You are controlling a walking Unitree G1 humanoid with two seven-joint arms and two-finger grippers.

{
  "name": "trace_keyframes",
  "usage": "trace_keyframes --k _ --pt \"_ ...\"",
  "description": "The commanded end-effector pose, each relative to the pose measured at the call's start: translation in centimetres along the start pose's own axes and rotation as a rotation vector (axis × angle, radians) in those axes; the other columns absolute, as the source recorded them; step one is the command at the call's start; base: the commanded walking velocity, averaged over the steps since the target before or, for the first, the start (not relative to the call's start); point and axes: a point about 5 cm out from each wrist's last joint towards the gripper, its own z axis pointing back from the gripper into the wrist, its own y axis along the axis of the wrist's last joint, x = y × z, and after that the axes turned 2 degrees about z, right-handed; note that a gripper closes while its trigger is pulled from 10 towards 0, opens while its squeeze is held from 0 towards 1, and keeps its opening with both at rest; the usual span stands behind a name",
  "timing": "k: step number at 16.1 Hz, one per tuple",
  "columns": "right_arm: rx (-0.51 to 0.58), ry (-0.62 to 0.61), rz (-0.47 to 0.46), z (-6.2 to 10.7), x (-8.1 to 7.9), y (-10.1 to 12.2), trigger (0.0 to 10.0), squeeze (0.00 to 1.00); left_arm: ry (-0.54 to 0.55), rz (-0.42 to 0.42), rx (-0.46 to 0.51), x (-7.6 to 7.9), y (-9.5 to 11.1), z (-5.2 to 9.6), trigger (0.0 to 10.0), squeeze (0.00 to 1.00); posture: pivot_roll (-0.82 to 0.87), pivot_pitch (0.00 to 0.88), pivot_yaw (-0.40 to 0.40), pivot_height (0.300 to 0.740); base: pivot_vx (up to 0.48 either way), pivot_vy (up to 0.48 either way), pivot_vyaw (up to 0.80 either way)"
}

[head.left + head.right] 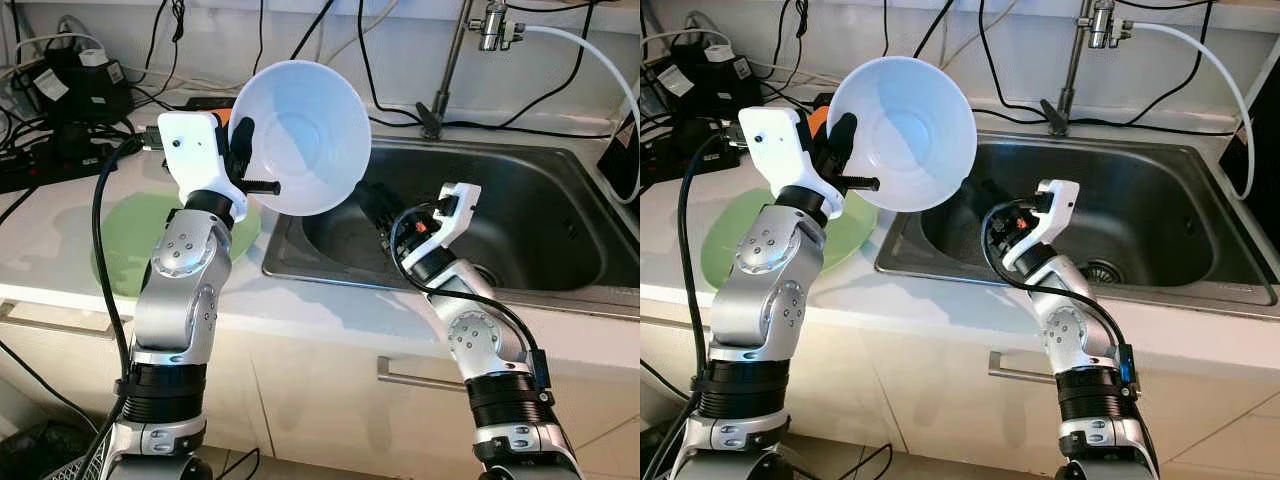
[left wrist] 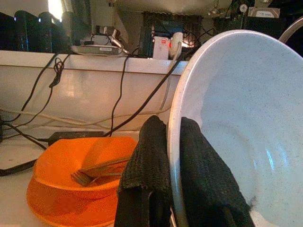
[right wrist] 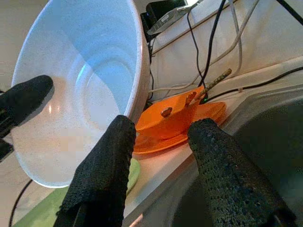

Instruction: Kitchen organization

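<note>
**White bowl held up on edge over the sink's left rim**

The left gripper point(image 1: 243, 150) holds a white bowl point(image 1: 305, 135) in the air above the table, near the left rim of the steel sink point(image 1: 520, 215). Its fingers point(image 2: 203, 179) pinch the bowl's rim, one finger inside the bowl and one outside, as the left wrist view shows. The bowl is tipped on its side, its open mouth turned toward the sink and the camera.

The right gripper point(image 3: 163, 142) is low over the left part of the sink basin, below and just beside the bowl, not touching it. Its fingers point(image 3: 102, 175) are spread apart and hold nothing.

On the table, at the sink's left edge and under the left arm, lies a green plate point(image 1: 130, 240). Behind the bowl, toward the table's back edge, an orange bowl point(image 2: 78, 170) sits on an orange plate point(image 2: 66, 208), with a fork point(image 2: 97, 171) and other utensils in it. Black cables point(image 1: 395, 100) trail along the back wall, and a faucet point(image 1: 455, 60) stands at the sink's back edge. A power strip point(image 1: 45, 160) lies at the table's back left corner.
</note>
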Motion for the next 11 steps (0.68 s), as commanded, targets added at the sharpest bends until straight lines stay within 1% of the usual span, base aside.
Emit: trace_keyframes --k 1,7,11 --pt "0.029 0.047 -0.005 -0.31 -0.69 0.72 10.0 0.0 -0.006 0.004 0.028 -0.09 0.43 0.0 10.0 0.0 0.1 0.011 0.025 0.74 0.0 0.0 0.0" --pt "0.029 0.094 -0.022 -0.24 -1.17 0.76 10.0 0.0 0.011 -0.004 0.038 -0.18 0.73 -0.02 10.0 0.0 0.1 0.011 0.025 0.74 0.0 0.0 0.0" --pt "0.033 0.078 -0.02 -0.38 -1.08 0.78 10.0 0.0 -0.01 0.005 0.03 0.39 0.58 0.07 10.0 0.0 0.1 0.011 0.024 0.74 0.0 0.0 0.0"
